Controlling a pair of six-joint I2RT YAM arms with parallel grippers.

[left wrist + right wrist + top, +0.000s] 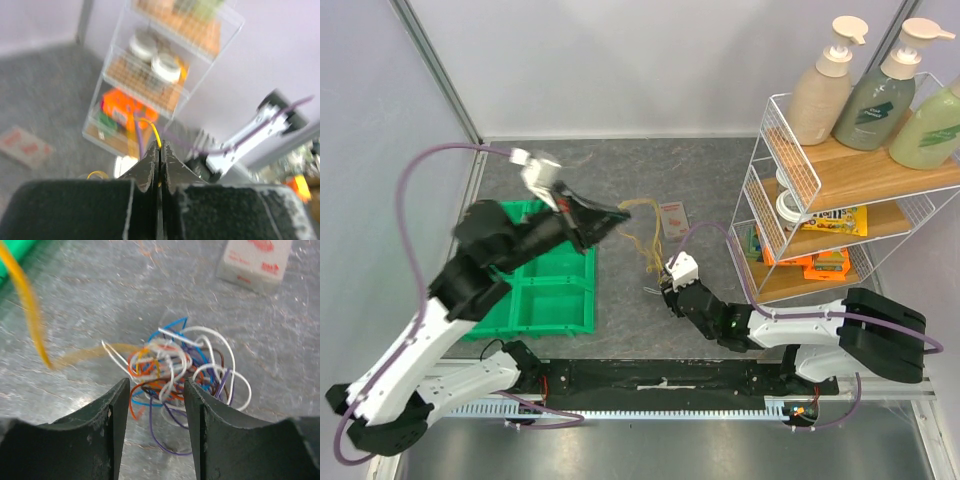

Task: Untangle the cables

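The cables lie in a tangled heap of white, orange, blue, purple, brown and yellow wires on the grey table, just beyond my right gripper. That gripper is open and low over the table, with a few wire loops reaching between its fingers. My left gripper is raised and shut on a yellow cable. From above, the yellow cable runs blurred from the left gripper down to the cables beside the right gripper.
A green compartment tray sits on the left under the left arm. A small white packet lies behind the heap. A white wire rack with bottles, tape rolls and packets stands on the right.
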